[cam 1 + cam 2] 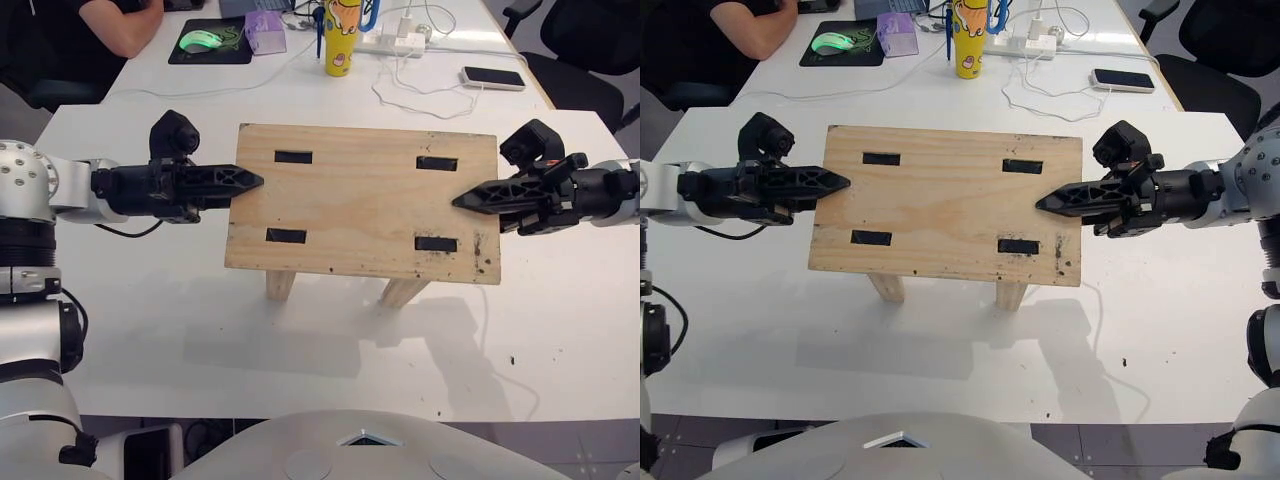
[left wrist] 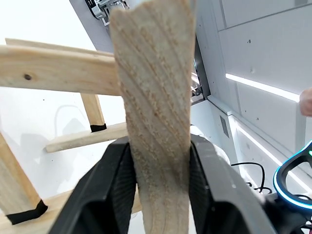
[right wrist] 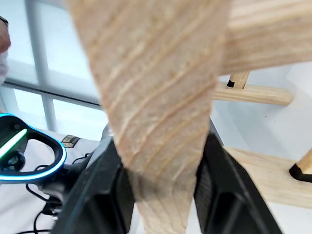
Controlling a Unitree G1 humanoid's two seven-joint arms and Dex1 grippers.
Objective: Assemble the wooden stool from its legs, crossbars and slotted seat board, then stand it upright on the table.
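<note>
Left wrist view: grainy wooden board (image 2: 156, 122)

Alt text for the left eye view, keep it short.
Assembled wooden stool upright over a white table, with the left gripper and right gripper clamped on its opposite short edges. A yellow cup stands behind.

Open bench (image 1: 300, 350) stretches on the robot's side of the stool (image 1: 360, 200). At its short ends the left claw (image 1: 255, 181) and right claw (image 1: 460, 201) grip the seat edges. Beyond the stool a yellow cup (image 1: 341, 40), cables (image 1: 420, 95) and a phone (image 1: 493, 77) crowd the bench. Under its seat, legs (image 1: 281, 284) and crossbars (image 2: 73, 140) block passage.
</note>
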